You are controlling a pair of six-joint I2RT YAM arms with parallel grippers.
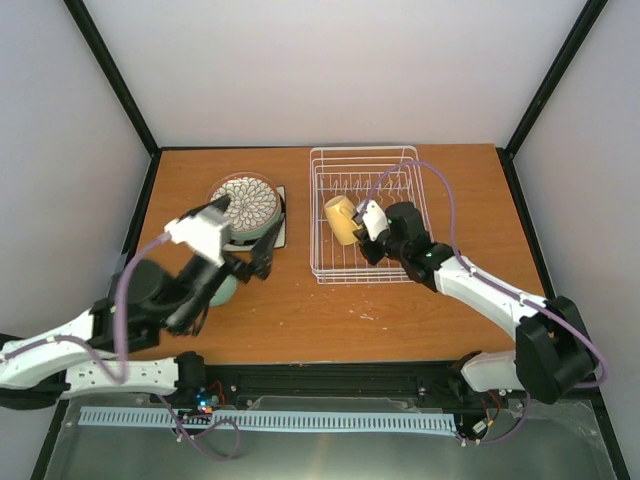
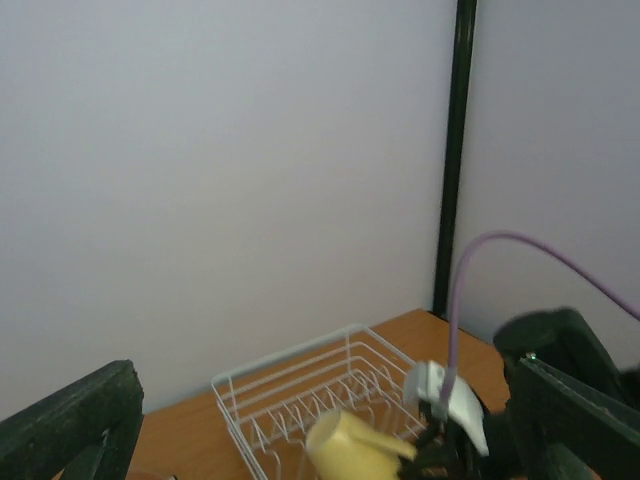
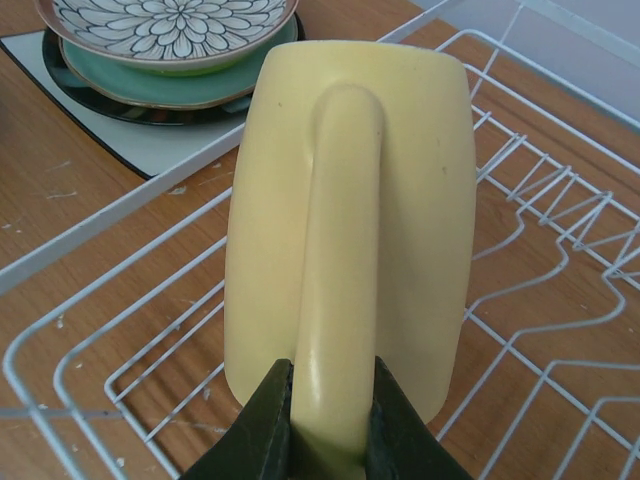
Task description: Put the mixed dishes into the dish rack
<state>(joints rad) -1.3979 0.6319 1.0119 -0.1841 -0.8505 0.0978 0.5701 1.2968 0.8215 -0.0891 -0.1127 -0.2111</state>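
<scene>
The yellow mug (image 1: 340,220) (image 3: 350,200) lies tilted on its side over the left part of the white wire dish rack (image 1: 318,160) (image 2: 280,355). My right gripper (image 1: 363,229) (image 3: 332,420) is shut on the mug's handle. Left of the rack, a white petal-patterned plate (image 1: 245,200) (image 3: 165,20) tops a stack with a pale teal plate (image 3: 170,85), a dark plate (image 3: 60,70) and a square white plate (image 3: 150,145). My left gripper (image 1: 248,265) hangs open and empty near the stack's front, its fingers (image 2: 70,430) spread wide. A mint-green bowl (image 1: 224,289) peeks out beneath the left arm.
The rack's upright prongs (image 1: 350,185) run along its far half. Black frame posts (image 1: 115,75) and white walls close in the wooden table (image 1: 300,310) on three sides. The right arm's purple cable (image 1: 445,200) loops over the rack's right side.
</scene>
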